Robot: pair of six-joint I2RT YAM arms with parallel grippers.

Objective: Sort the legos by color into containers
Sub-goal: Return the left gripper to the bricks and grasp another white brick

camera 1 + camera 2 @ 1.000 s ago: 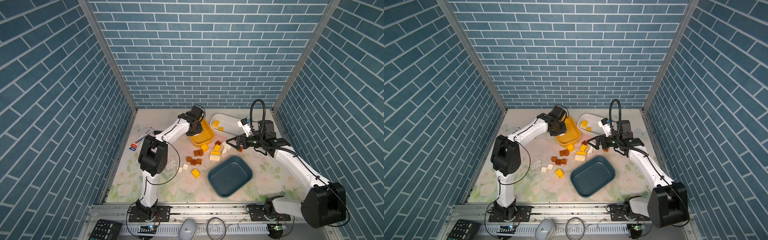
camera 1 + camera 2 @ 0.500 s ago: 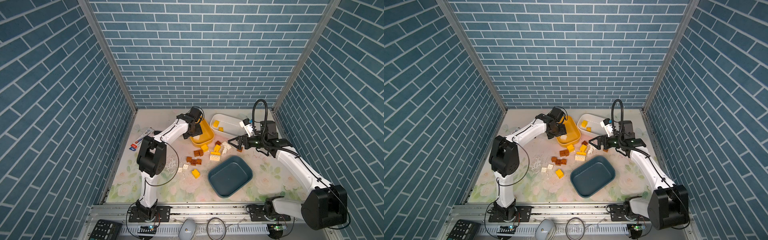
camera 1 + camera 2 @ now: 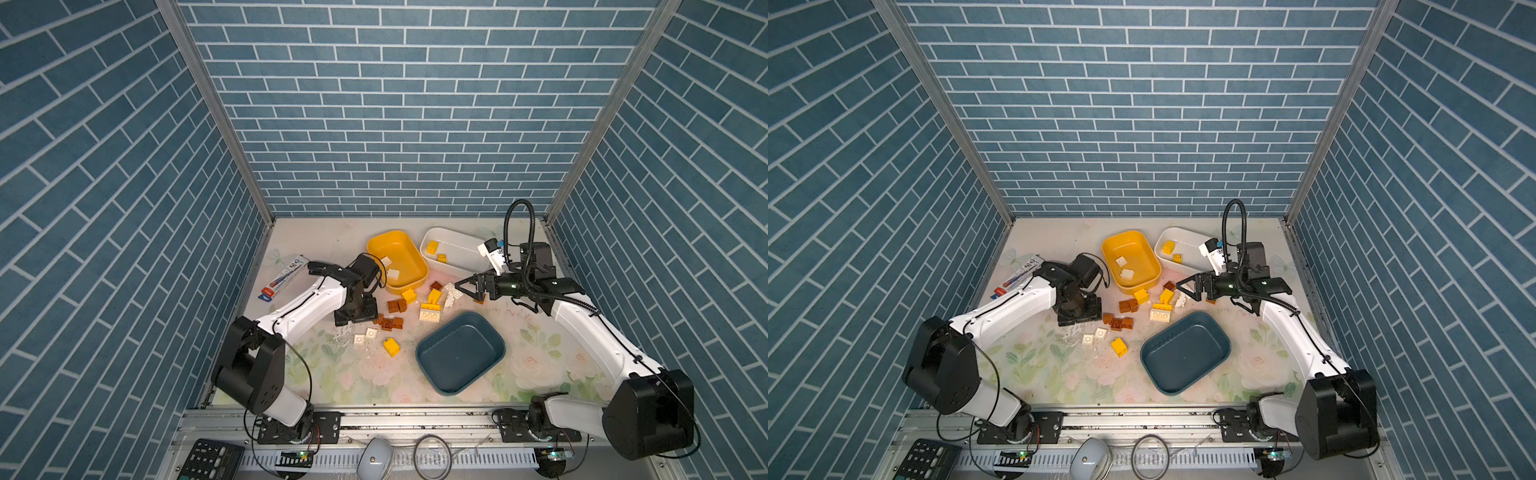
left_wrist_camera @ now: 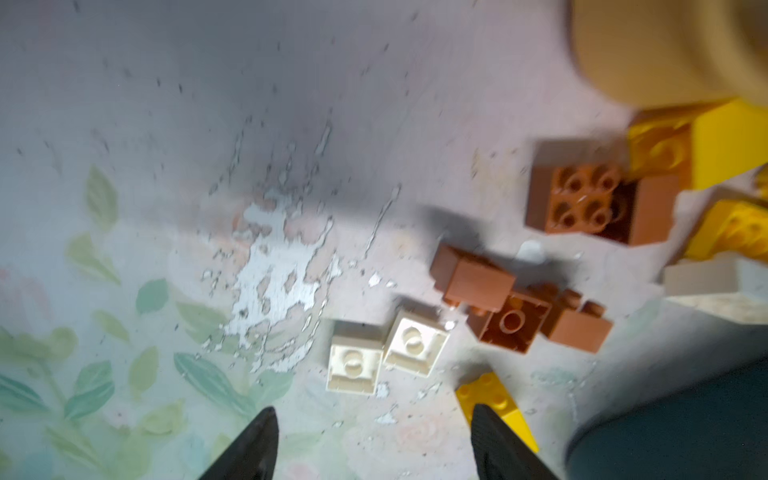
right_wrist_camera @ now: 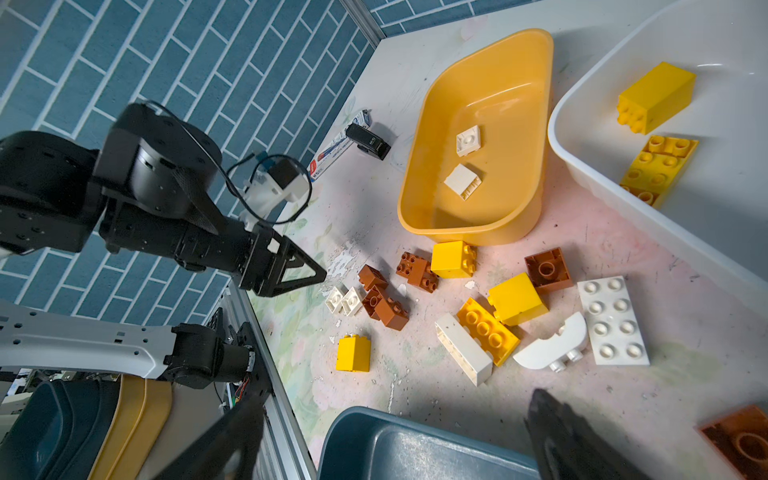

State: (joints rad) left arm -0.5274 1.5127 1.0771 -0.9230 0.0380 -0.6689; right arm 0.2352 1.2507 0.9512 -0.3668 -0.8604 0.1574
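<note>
My left gripper (image 3: 356,318) (image 4: 372,415) hangs open and empty, pointing down over the table beside a cluster of brown legos (image 3: 390,322) (image 4: 511,316) and two small white legos (image 3: 365,336) (image 4: 386,353). My right gripper (image 3: 467,291) (image 5: 395,401) is open and empty near the white legos (image 3: 453,291) in the middle pile. The yellow container (image 3: 409,286) (image 5: 415,174) holds two white legos (image 3: 390,267). Two yellow legos (image 3: 436,252) lie in the white container (image 3: 461,253). Nothing lies in the teal container (image 3: 461,353) (image 5: 415,449). Several yellow legos (image 3: 409,296) (image 3: 390,346) sit loose.
A toothpaste box (image 3: 284,276) and a black stapler (image 5: 368,141) lie at the left wall behind my left arm. A remote (image 3: 210,459) and a mouse (image 3: 374,461) rest on the front rail. Brick-patterned walls close three sides.
My left gripper has opened and swung from over the yellow container down to the table beside the brown legos. The right arm has shifted only slightly.
</note>
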